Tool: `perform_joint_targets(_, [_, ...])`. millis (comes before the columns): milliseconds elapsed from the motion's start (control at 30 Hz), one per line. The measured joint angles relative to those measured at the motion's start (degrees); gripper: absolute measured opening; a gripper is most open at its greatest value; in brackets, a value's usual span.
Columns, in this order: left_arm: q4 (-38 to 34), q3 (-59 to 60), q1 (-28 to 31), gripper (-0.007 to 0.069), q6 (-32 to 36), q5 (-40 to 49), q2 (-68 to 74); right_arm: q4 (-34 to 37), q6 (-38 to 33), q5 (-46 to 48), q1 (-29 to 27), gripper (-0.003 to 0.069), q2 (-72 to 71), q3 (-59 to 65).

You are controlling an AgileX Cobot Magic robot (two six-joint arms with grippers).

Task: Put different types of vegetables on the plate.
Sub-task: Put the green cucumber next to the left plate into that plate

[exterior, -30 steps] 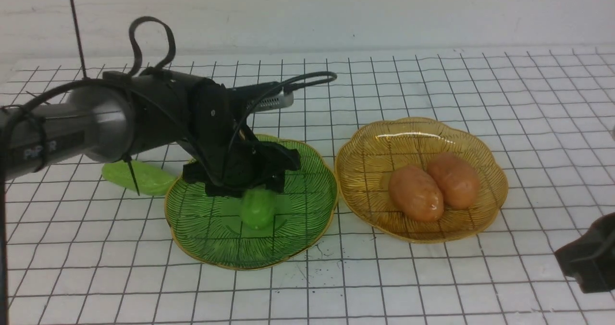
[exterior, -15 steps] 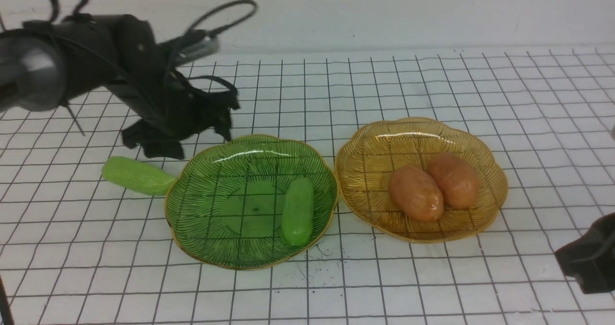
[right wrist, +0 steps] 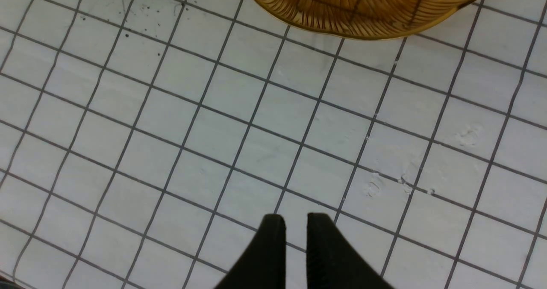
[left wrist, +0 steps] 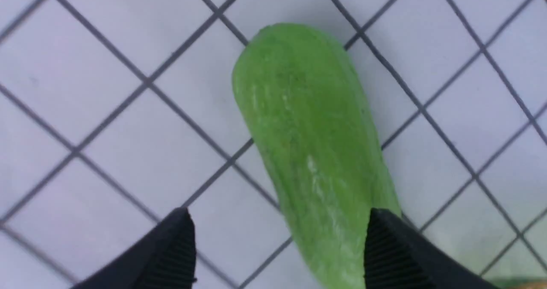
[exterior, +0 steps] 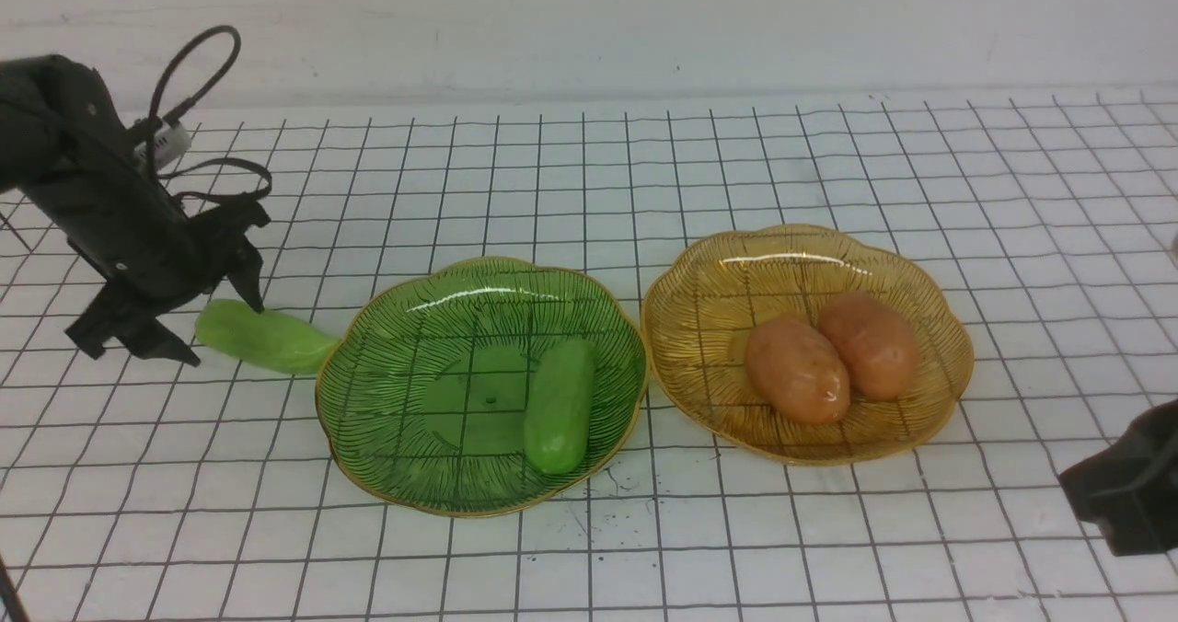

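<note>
Hanging wide open and empty, the jaws of the left gripper [left wrist: 280,220] bracket a cucumber [left wrist: 307,143] lying on the gridded table [left wrist: 85,88], gripping nothing yet. The wrist view shows the opening set across the cucumber's width, its long axis running straight out between the jaws. The fit is off centre, with one finger [left wrist: 384,246] overlapping the green flank while the other stands over bare table. Whether either pad touches the skin cannot be told

From the front, the left gripper [exterior: 225,335] sits over the cucumber's [exterior: 262,337] blunt end. The body runs across the table toward the robot's right, its tapered end just beside the rim of the green plate [exterior: 322,401]. A second cucumber [exterior: 560,406] already lies inside that plate, toward its right side, long axis running front to back. Two potatoes [exterior: 796,369] lie touching side by side in the amber plate [exterior: 957,364] next door

The right gripper [right wrist: 295,220] waits well apart at the table's right edge, jaws nearly together and holding nothing, well away from the amber rim. That leaves the left arm far the nearer to the loose cucumber. The coming grasp seems to call for a small sideways shift to centre the cucumber, then a drop and a squeeze across its width, before a short carry right to the green plate
</note>
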Motion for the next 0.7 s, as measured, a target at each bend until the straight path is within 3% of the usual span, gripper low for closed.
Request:
perform_joint_targets(467, [-6.1, -0.9, -0.1, 0.0453, -1.4, -8.6, 6.9, 0.0, 0.0, -0.3, 0.0, 0.0065, 0.0, 0.0])
perform_joint_targets(533, [-5.3, -0.9, -0.1, 0.0391, 0.0, -7.8, 7.2, 0.0, 0.0, -0.4, 0.0, 0.0065, 0.0, 0.0])
perform_joint_targets(700, [-4.2, -0.9, -0.1, 0.0386, 5.7, -6.7, 6.5, 0.0, 0.0, -0.9, 0.0, 0.0065, 0.0, 0.0])
